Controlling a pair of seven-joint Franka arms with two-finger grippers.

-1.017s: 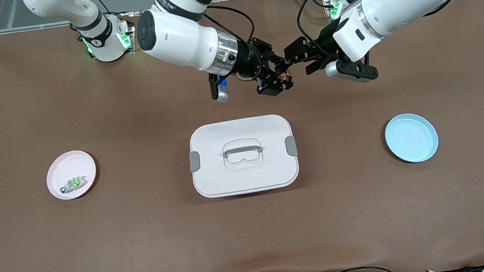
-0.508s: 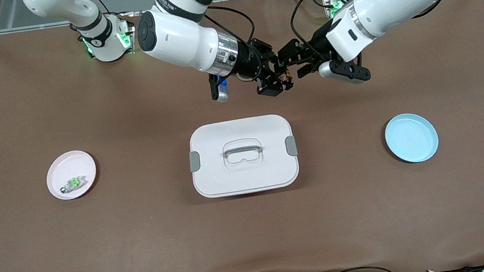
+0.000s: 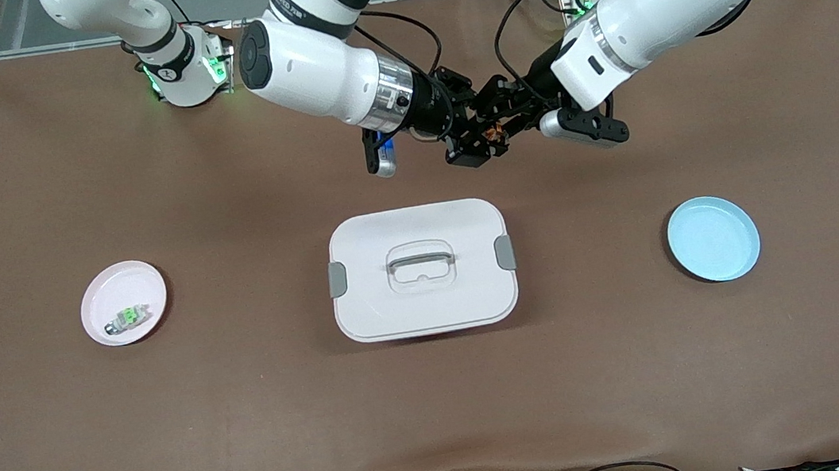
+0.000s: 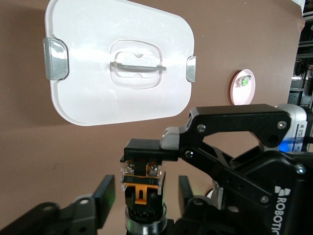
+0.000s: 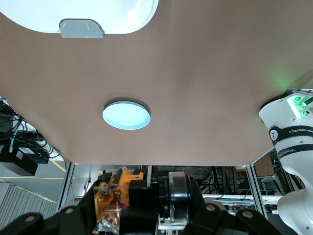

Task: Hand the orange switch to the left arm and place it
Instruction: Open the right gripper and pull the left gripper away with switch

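Both grippers meet mid-air over bare table, farther from cam than box (image 3: pixel 421 269). Right gripper (image 3: pixel 486 139) pinches switch (image 4: pixel 142 182); left gripper (image 4: pixel 143 197) is spread around it. Risk: right lets go before left clamps, so switch drops.

From the front we barely make out the orange switch (image 3: pixel 491 133), mostly hidden between the two grippers' black fingers. In the right wrist view the box (image 5: pixel 80 14) is cut off by the frame's edge, only one corner and a grey latch showing. The green-topped piece on the pink plate (image 3: pixel 123 302) is too small for us to tell.
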